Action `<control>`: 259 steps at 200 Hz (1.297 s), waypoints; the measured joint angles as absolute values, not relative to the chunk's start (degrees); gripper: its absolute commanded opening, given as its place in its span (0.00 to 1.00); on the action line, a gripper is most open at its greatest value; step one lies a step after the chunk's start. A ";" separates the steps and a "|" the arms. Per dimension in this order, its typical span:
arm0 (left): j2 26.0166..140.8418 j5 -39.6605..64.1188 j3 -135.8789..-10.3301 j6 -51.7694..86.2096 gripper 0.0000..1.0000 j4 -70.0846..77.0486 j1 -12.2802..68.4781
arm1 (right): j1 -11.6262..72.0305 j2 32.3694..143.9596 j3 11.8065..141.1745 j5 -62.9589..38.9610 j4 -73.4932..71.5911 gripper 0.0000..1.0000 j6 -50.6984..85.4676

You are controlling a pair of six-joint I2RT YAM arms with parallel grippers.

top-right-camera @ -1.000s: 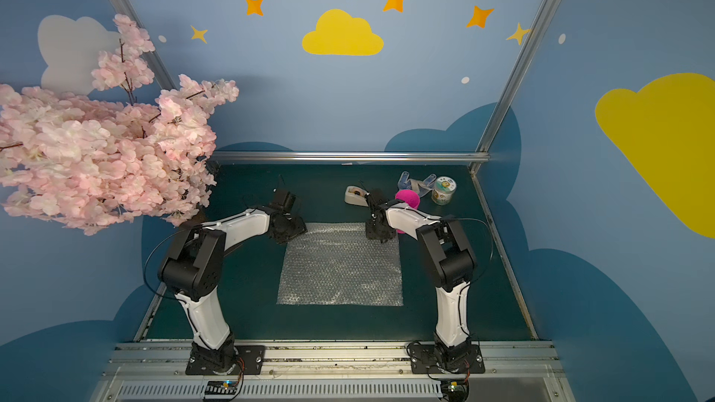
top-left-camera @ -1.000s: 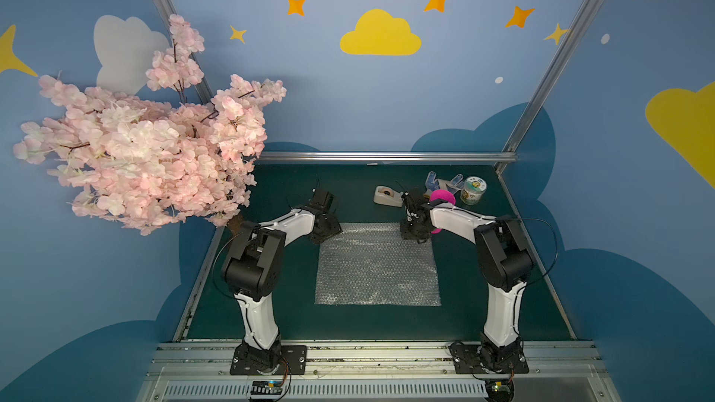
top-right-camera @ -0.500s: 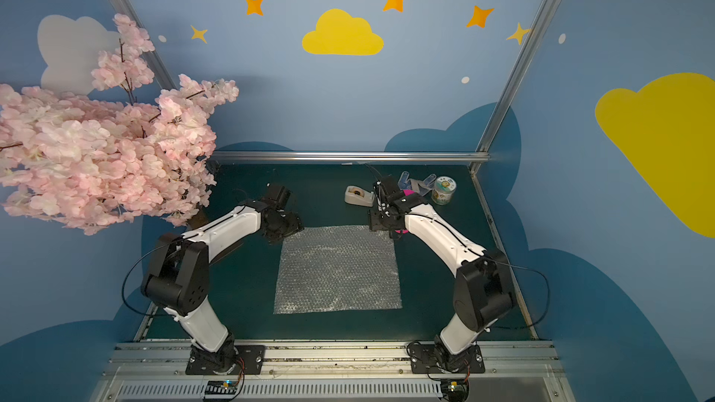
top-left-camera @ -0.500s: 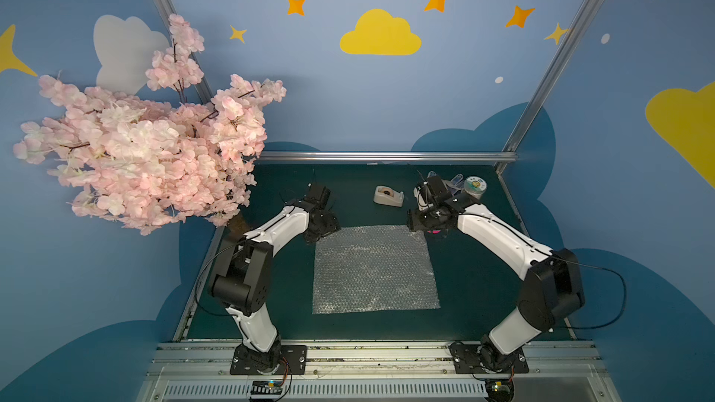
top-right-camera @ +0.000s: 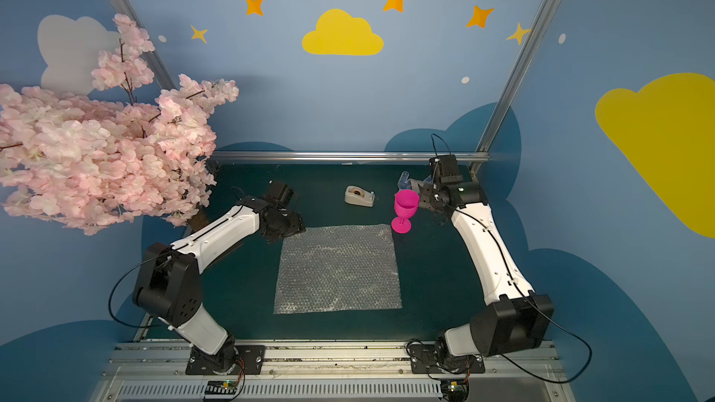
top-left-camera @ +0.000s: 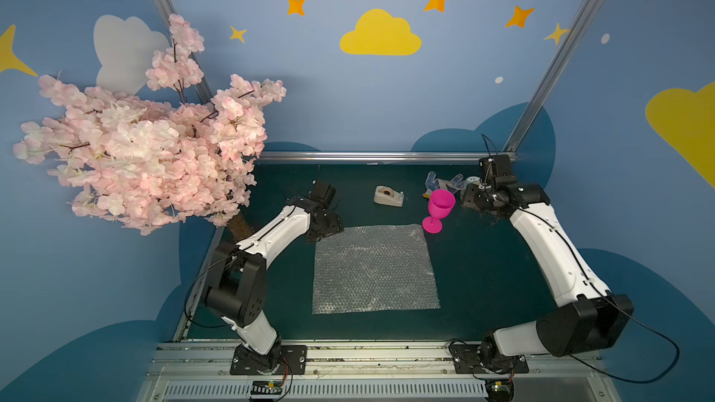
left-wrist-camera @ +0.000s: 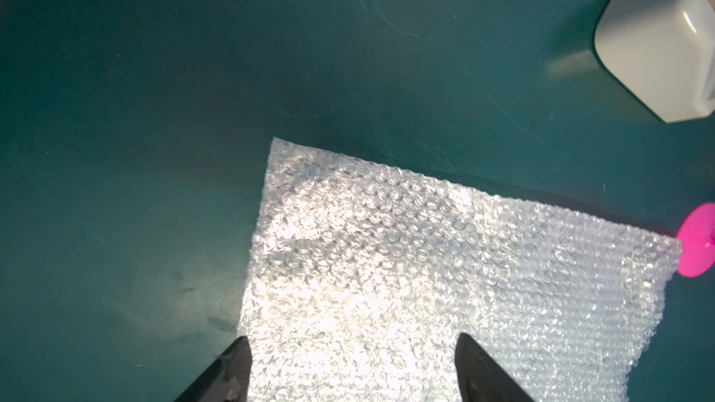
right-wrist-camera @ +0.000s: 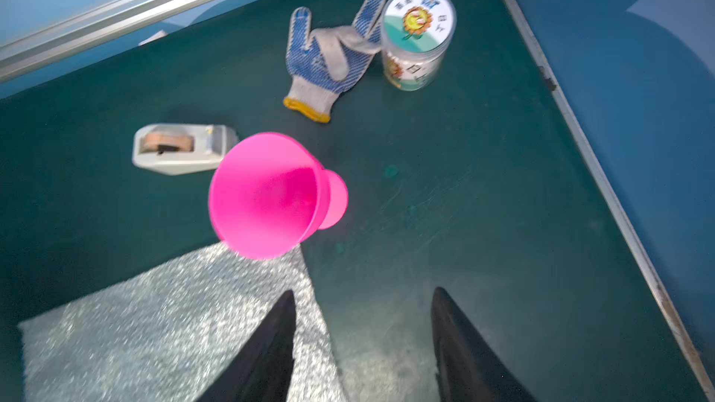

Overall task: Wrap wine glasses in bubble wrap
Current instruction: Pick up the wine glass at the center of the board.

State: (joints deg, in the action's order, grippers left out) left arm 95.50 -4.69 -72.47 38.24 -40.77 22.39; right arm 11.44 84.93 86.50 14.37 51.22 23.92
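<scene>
The wine glass, a hot-pink goblet [top-left-camera: 440, 204] [top-right-camera: 406, 204] [right-wrist-camera: 267, 195], stands upright on the green mat. Its foot [left-wrist-camera: 696, 245] touches the far right corner of the bubble wrap [top-left-camera: 373, 268] [top-right-camera: 338, 268] [left-wrist-camera: 425, 264] [right-wrist-camera: 154, 322], which lies flat. My right gripper [top-left-camera: 466, 198] [top-right-camera: 424, 201] [right-wrist-camera: 364, 290] hangs raised just right of the goblet, open, with nothing between its fingers. My left gripper [top-left-camera: 328, 228] [top-right-camera: 291, 228] [left-wrist-camera: 353, 338] is open over the sheet's far left corner, its fingers straddling the sheet's edge.
A beige tape dispenser [top-left-camera: 389, 196] [right-wrist-camera: 182, 146] [left-wrist-camera: 657, 40] sits beyond the sheet. A blue-dotted work glove [top-left-camera: 435, 183] [right-wrist-camera: 329, 59] and a printed can [right-wrist-camera: 416, 40] lie in the far right corner by the metal rail. A pink blossom tree [top-left-camera: 154, 156] overhangs the left side.
My right gripper has come off the sheet's far right corner and drawn back to the right and upward. The goblet still stands at the sheet's corner. The left arm has risen a little.
</scene>
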 measured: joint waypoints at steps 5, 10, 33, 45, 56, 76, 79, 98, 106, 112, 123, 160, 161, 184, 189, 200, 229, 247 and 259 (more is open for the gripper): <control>95.39 -4.84 -72.64 37.80 0.82 -40.91 22.87 | 11.05 86.39 87.07 14.37 51.20 0.56 23.62; 95.26 -4.99 -72.86 37.54 0.82 -41.06 23.35 | 10.81 87.77 87.57 14.37 51.13 0.56 23.44; 94.50 -5.82 -73.43 36.58 0.82 -41.15 25.41 | 10.68 94.83 90.52 13.80 51.31 0.55 22.55; 94.13 -6.04 -73.41 36.27 0.82 -41.34 26.06 | 10.55 98.06 92.60 13.39 51.35 0.55 22.04; 93.82 -6.26 -73.41 36.18 0.82 -41.54 26.28 | 10.52 100.75 94.89 12.93 51.62 0.54 21.74; 93.12 -6.92 -73.36 36.03 0.82 -41.89 26.28 | 10.41 105.08 99.44 11.86 52.93 0.52 21.12; 92.97 -7.07 -73.36 35.99 0.82 -41.95 26.28 | 10.39 105.86 100.20 11.51 53.17 0.52 20.93; 91.96 -7.75 -73.34 35.73 0.82 -42.39 26.26 | 10.26 109.34 103.90 10.37 55.20 0.46 20.60; 91.55 -7.90 -73.34 35.51 0.82 -42.59 26.26 | 10.26 110.85 105.27 9.91 56.21 0.42 20.49; 91.26 -7.99 -73.34 35.24 0.81 -42.76 26.26 | 10.26 111.79 106.17 9.61 56.95 0.39 20.32; 90.83 -7.99 -73.34 34.70 0.81 -43.05 26.28 | 10.26 113.51 107.66 9.17 58.37 0.32 20.12; 90.19 -7.49 -73.97 31.73 0.78 -44.14 26.50 | 10.24 115.81 108.22 9.26 61.34 0.06 19.16; 90.19 -7.49 -74.02 31.57 0.78 -44.16 26.52 | 10.26 115.81 108.22 9.23 61.45 0.05 19.03; 89.60 -5.61 -74.48 29.26 0.73 -43.62 26.96 | 10.22 115.81 109.58 10.55 63.42 0.00 18.13; 89.36 -4.89 -74.46 28.42 0.71 -43.38 27.20 | 10.22 115.81 110.10 10.90 63.94 0.00 17.85; 88.84 -3.14 -74.46 26.70 0.70 -42.54 27.94 | 10.22 115.81 111.55 11.84 65.12 0.00 17.21; 87.31 4.05 -74.22 21.63 0.70 -38.33 31.11 | 10.26 115.79 116.60 10.81 69.47 0.00 13.87; 86.50 6.63 -74.02 20.38 0.70 -36.75 31.83 | 10.76 115.63 120.90 4.38 74.04 0.00 10.33; 86.41 7.42 -74.15 20.49 0.70 -36.93 30.65 | 12.25 114.54 121.45 -0.12 76.49 0.00 8.23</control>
